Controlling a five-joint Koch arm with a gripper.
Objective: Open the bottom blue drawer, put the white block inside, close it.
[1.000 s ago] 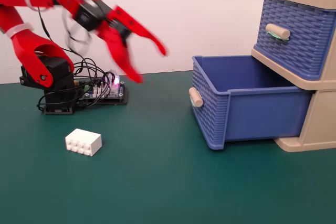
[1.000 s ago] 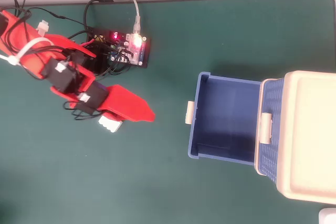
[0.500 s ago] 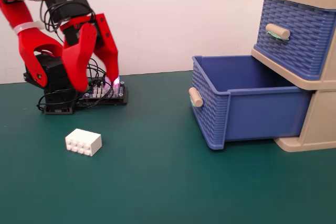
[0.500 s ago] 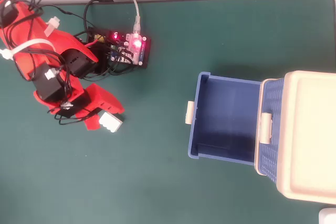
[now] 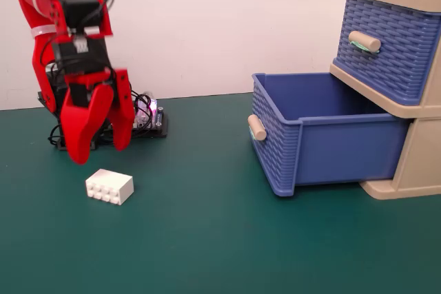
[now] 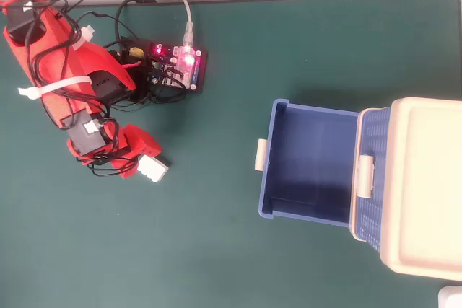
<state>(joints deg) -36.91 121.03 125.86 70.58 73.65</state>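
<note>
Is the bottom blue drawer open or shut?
Open. The bottom blue drawer sticks far out of the beige chest, and its inside looks empty from overhead.

The beige chest [image 5: 420, 163] runs off the right edge in the fixed view, and off the right edge in the overhead view. From overhead, the pincer [image 6: 133, 156] covers part of the white block [image 6: 153, 169], so contact seems unlikely but cannot be told there.

The arm [image 5: 52, 39] is showing bright red plastic links with black motor blocks between them; black cables are looping along its upper segments, and a white zip tie [image 6: 45, 90] is binding one link. Its pincer [image 5: 100, 153] is ending in two broad, tapered red jaws
</note>
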